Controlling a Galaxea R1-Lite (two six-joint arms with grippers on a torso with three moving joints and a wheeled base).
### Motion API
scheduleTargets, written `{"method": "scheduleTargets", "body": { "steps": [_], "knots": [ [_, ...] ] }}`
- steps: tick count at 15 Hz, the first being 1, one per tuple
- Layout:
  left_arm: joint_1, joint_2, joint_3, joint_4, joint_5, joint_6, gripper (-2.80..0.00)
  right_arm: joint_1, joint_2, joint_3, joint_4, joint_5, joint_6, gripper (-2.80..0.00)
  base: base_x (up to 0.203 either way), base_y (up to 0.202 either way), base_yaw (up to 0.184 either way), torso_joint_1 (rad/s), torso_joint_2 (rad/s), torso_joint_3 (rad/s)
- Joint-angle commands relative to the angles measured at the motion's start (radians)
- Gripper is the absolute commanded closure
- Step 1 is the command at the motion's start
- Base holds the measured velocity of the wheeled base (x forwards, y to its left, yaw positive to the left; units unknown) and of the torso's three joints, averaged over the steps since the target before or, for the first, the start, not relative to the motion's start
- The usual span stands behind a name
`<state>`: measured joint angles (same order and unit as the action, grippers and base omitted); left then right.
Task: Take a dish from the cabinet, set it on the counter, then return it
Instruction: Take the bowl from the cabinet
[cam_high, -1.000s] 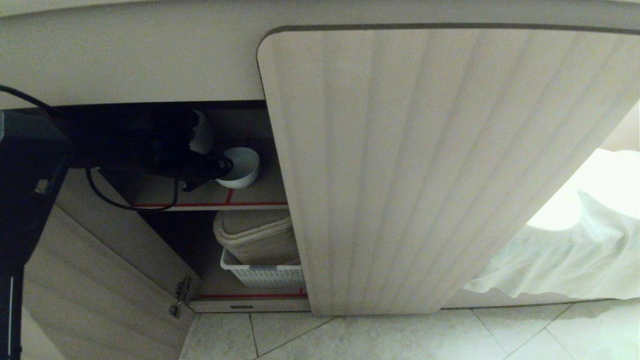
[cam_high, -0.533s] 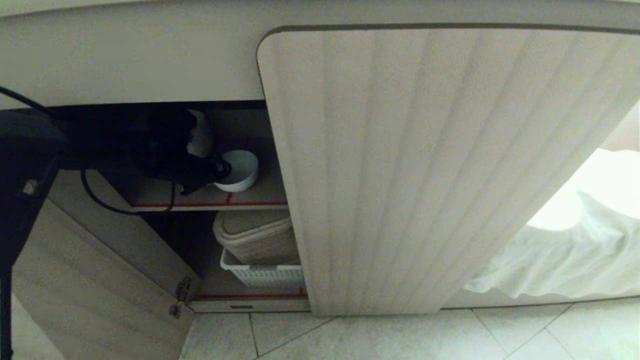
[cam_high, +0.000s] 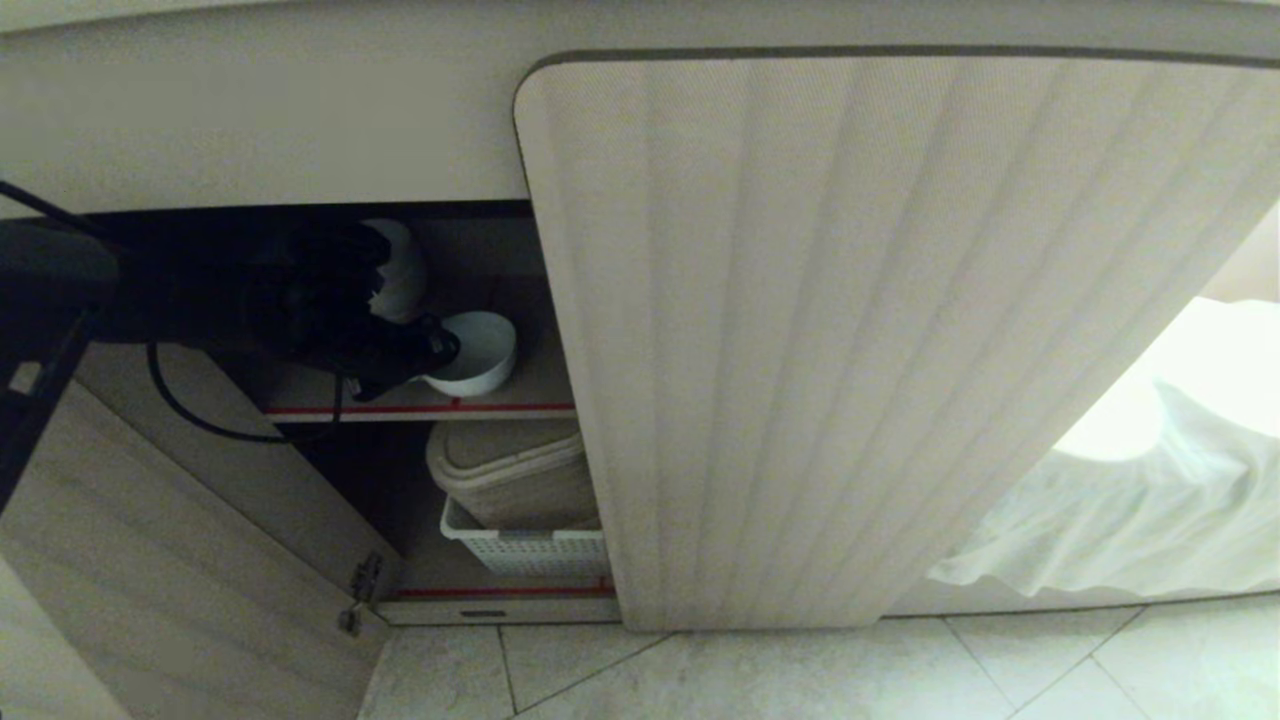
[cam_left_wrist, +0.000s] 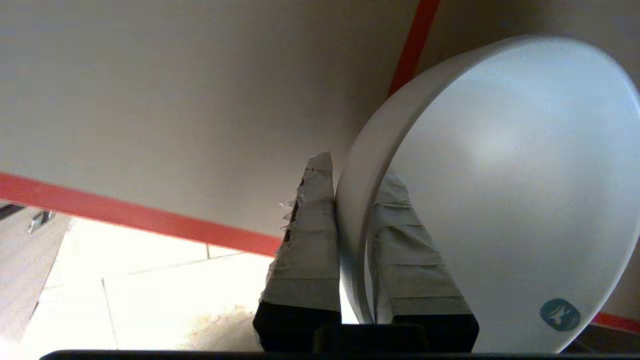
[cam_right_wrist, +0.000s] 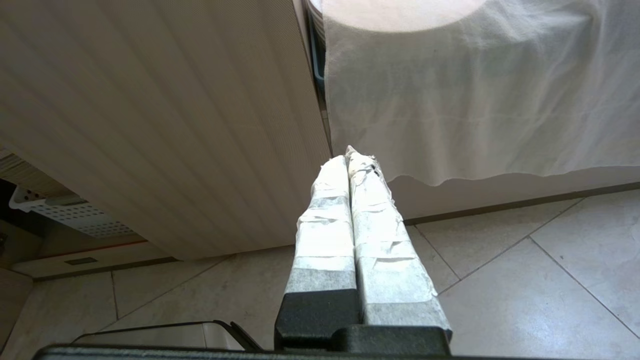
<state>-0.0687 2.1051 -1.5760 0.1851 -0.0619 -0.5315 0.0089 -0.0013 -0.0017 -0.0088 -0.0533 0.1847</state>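
Since a moment ago, the left gripper (cam_high: 432, 352) has drawn slightly back toward the cabinet opening, and the dish (cam_high: 470, 352) clamped in it has come along, while everything else has kept its place. Largest in the head view is the cabinet's closed door (cam_high: 850, 340), a light beige panel with soft vertical ribs and rounded corners; its neighbouring door on the left (cam_high: 170, 590) stands swung open. Above both runs the thick pale front edge of the counter (cam_high: 260, 120), smooth and plain. At the right hangs a rumpled white cloth (cam_high: 1120, 500) over pale floor tiles (cam_high: 800, 675). Inside the dark cabinet (cam_high: 480, 250), each shelf has a red strip along its front. On the lower shelf sits a white perforated plastic basket (cam_high: 525, 550) holding a beige lidded bin (cam_high: 510, 470). The dish is at the upper shelf (cam_high: 420, 400), a small round white bowl, glossy and plain. In the left wrist view its rim is pinched between two tape-wrapped fingers (cam_left_wrist: 310, 240), one inside the bowl and one outside, and a small round teal sticker (cam_left_wrist: 560, 314) with a white mark too small to read shows on the inner wall. The right gripper (cam_right_wrist: 348, 159) is held nearly level, back from the closed door, its taped fingers pressed together on nothing.
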Motion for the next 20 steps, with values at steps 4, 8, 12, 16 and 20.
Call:
{"method": "scheduleTargets", "body": {
  "steps": [4, 8, 12, 16, 20],
  "knots": [
    [-0.005, -0.023, 0.040, -0.016, 0.040, -0.005, 0.00, 0.000, 0.001, 0.000, 0.000, 0.000, 0.001, 0.00, 0.000, 0.000, 0.000, 0.000, 0.00, 0.000],
    [-0.008, -0.042, 0.136, -0.167, 0.061, -0.004, 0.00, 0.000, 0.001, 0.000, 0.000, 0.000, 0.001, 0.00, 0.000, 0.000, 0.000, 0.000, 0.00, 0.000],
    [-0.008, -0.060, 0.218, -0.288, 0.068, -0.001, 0.00, 0.000, 0.001, 0.000, 0.000, 0.000, 0.001, 0.00, 0.000, 0.000, 0.000, 0.000, 0.00, 0.000],
    [-0.010, -0.076, 0.251, -0.315, 0.074, 0.001, 0.00, 0.001, 0.001, 0.000, 0.000, 0.000, 0.001, 0.00, 0.000, 0.000, 0.000, 0.000, 0.00, 0.000],
    [-0.010, -0.092, 0.254, -0.315, 0.076, 0.005, 0.00, 0.000, 0.001, 0.000, 0.000, 0.000, 0.001, 0.00, 0.000, 0.000, 0.000, 0.000, 0.00, 0.000]
  ]
}}
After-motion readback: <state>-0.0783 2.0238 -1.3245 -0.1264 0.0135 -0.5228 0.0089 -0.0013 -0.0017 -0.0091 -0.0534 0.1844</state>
